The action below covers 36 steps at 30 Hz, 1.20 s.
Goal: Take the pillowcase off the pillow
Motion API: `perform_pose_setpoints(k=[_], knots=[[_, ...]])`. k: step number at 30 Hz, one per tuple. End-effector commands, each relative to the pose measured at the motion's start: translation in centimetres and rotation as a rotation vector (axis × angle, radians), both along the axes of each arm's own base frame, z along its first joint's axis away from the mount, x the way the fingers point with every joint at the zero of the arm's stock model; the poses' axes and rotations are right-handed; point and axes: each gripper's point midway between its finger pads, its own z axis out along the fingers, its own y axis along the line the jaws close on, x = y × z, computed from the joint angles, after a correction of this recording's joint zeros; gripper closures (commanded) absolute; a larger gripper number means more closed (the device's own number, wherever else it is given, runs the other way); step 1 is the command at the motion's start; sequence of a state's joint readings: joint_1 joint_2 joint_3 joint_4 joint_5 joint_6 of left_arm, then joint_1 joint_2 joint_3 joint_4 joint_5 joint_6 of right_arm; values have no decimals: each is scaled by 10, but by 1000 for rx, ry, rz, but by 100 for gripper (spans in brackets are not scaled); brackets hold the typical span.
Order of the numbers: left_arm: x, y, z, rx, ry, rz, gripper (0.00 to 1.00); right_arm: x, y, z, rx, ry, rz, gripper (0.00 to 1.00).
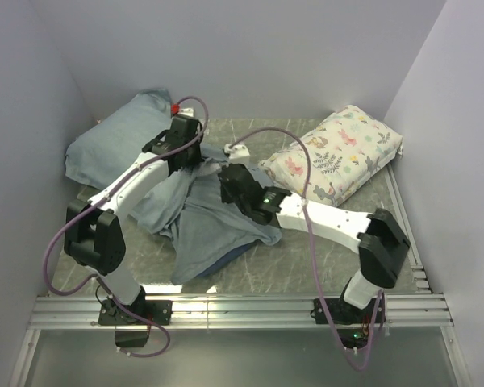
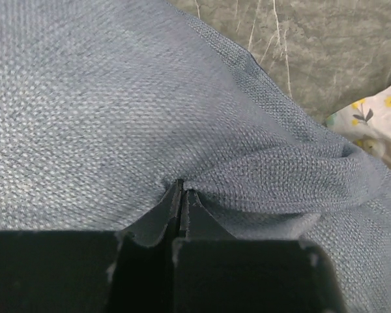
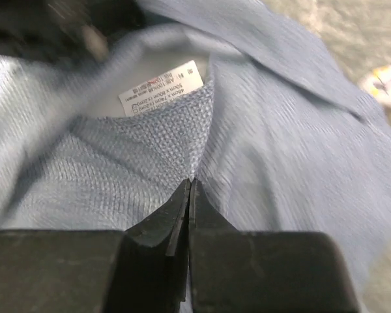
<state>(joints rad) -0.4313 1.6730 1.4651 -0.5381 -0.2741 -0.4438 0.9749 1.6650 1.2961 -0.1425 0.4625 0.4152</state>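
Left wrist view: left gripper (image 2: 181, 186) has its jaws pressed together on a small pinch of the pillowcase (image 2: 117, 98), with the weave puckering at the tips. The right gripper (image 3: 190, 182) is likewise closed on a fold of the same cloth, just below a printed tag (image 3: 161, 87) and what looks like the pillow (image 3: 163, 57), pale inside the opening. From above, the pillow's bulk sits back left under the cover, and loose fabric is heaped mid-table (image 1: 306, 258). The floral pillow (image 1: 335, 153) lies beside the right arm. Risks, as I judge them: both pinches are shallow, so a hard pull could slip the cloth free. If either pinch also catches the pillow's edge, the pillow would drag along instead of sliding out.
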Motion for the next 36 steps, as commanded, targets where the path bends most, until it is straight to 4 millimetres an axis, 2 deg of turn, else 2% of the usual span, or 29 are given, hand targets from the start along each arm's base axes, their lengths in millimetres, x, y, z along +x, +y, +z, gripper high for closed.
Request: perform_pose_setpoints(k=[1,3,4,6,7,9,10,12,13,15,16,19,20,23,25,26,27,28,29,32,33,34,36], knots=[[7,8,1,-177,-20,26,100,-18,-50,6,0,-2,-102,100],[13,15,7,-242,-44,41,100,-31,-66,-1,23,16,-118,100],[14,19,6,-247,-43,51,100,-44,-84,-9,30,30,-125,100],[19,26,6,-266,-49,73,100,-59,-96,-19,67,61,-126,100],[21,27,7,-274,-52,76,100,-71,-110,-30,73,77,-127,100],[25,33,9,-299,-61,90,100,-86,-118,-44,114,120,-125,100],[28,35,13,-305,-70,96,100,-97,-130,-63,110,148,-127,100],[32,39,13,-324,-69,100,100,-111,-128,-83,167,200,-110,100],[35,40,15,-329,-76,106,100,-119,-135,-109,140,244,-115,100],[37,40,14,-340,-71,103,100,-127,-123,-125,172,300,-86,100],[38,38,17,-348,-74,94,100,-131,-120,-140,142,331,-79,100],[36,30,15,-367,-63,61,100,-127,-95,-149,157,351,-30,100],[34,28,15,-367,-60,53,99,-126,-92,-152,144,353,-21,100],[28,28,19,-318,-66,40,100,-122,-85,-148,135,348,-7,100],[21,25,22,-282,-59,20,99,-120,-85,-136,146,326,-6,87],[20,29,27,-256,-74,35,94,-119,-88,-132,141,313,-6,79],[16,30,28,-232,-74,31,90,-119,-88,-125,146,302,-3,63],[15,27,34,-221,-84,23,86,-118,-91,-115,155,288,-8,57],[12,30,42,-196,-105,35,77,-115,-91,-106,163,261,-8,49],[6,29,61,-157,-142,31,59,-114,-99,-86,161,227,-19,36],[6,28,71,-154,-161,27,56,-112,-100,-71,184,204,-19,34],[3,28,76,-138,-168,25,49,-112,-103,-68,174,196,-24,32],[0,27,85,-123,-183,22,45,-111,-106,-54,189,174,-27,30]])
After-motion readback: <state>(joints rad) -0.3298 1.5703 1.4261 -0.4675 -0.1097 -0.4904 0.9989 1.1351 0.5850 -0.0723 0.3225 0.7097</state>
